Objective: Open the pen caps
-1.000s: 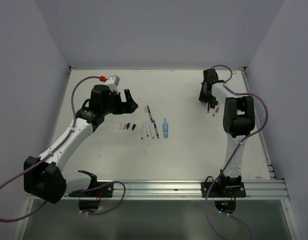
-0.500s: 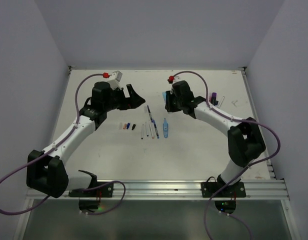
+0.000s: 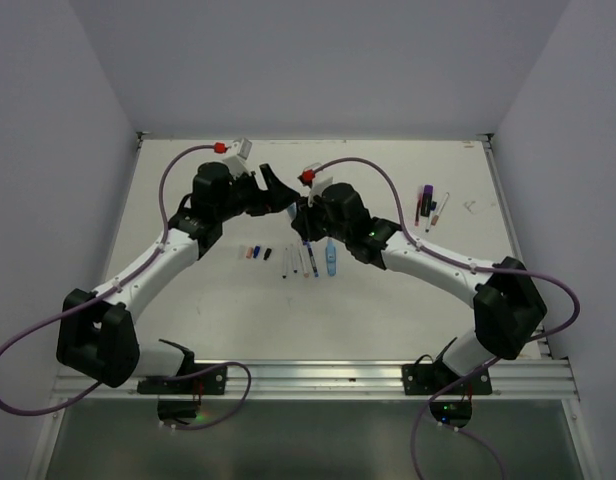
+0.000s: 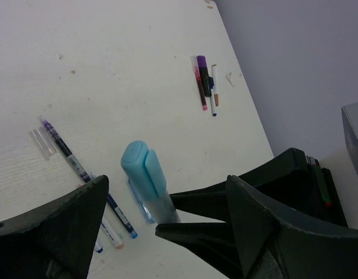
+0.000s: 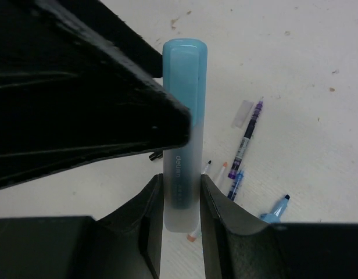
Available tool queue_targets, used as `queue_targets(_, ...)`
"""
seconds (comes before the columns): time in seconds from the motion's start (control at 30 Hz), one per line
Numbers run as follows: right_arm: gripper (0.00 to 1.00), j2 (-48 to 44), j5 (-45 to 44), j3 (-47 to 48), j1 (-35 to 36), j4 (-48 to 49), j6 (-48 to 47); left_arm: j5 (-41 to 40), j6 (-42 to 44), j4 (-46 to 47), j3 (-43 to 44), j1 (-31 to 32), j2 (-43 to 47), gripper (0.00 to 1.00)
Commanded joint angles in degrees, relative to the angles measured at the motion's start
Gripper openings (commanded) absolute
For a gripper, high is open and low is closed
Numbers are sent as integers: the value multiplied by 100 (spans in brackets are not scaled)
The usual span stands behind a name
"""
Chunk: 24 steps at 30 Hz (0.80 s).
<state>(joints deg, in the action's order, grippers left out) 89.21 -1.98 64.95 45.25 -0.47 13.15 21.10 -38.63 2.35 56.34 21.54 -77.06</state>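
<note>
Right gripper was closed on the light-blue pen; the left gripper was held wide around its cap. That cap was judged light and slippery, best pinched at the sides.

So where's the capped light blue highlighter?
In the right wrist view, the capped highlighter is pinched in the right hand, held above the table, its cap end between the open fingers of the left hand.

Glossy plastic pen (frosted barrel), matt table
</note>
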Motion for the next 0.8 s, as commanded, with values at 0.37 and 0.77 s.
queue_targets(0.37, 0, -343, -180, -140, 326, 706, -216, -634, -250, 143, 150, 193, -90, 51)
queue_targets(0.77, 28, -527, 83, -193, 300, 750, -23, -274, 13, 328, -44, 184, 235, 0)
